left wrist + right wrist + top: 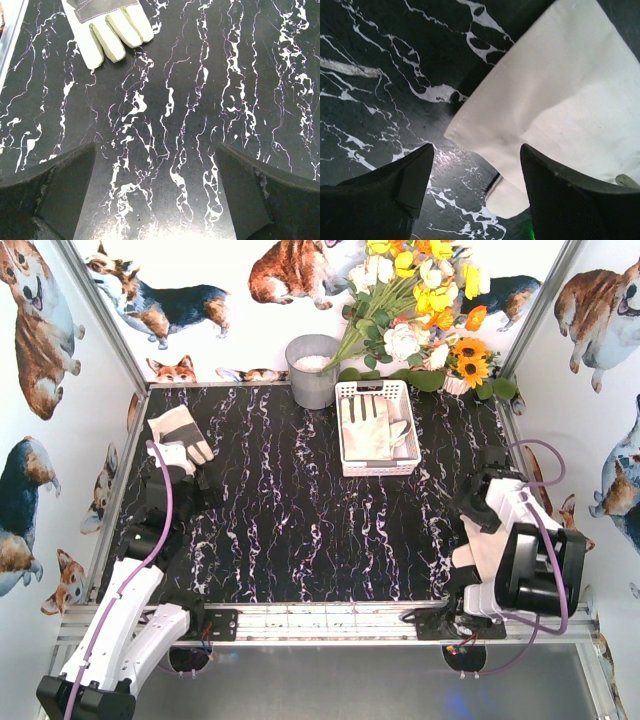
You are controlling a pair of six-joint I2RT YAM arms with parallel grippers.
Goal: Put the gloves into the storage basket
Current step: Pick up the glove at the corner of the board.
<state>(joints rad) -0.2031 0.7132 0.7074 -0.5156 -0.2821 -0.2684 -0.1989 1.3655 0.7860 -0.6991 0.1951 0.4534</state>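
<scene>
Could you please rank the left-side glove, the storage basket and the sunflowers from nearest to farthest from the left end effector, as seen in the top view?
1. left-side glove, just beyond the left end effector, far left.
2. storage basket, back centre-right.
3. sunflowers, back right corner.

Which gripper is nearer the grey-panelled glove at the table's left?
Left. The left gripper sits just short of the glove; the right gripper is far off on the opposite side.

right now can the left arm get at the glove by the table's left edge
Probably yes: the left hand is open, the glove lies just ahead of it, and only bare table shows between them.
</scene>
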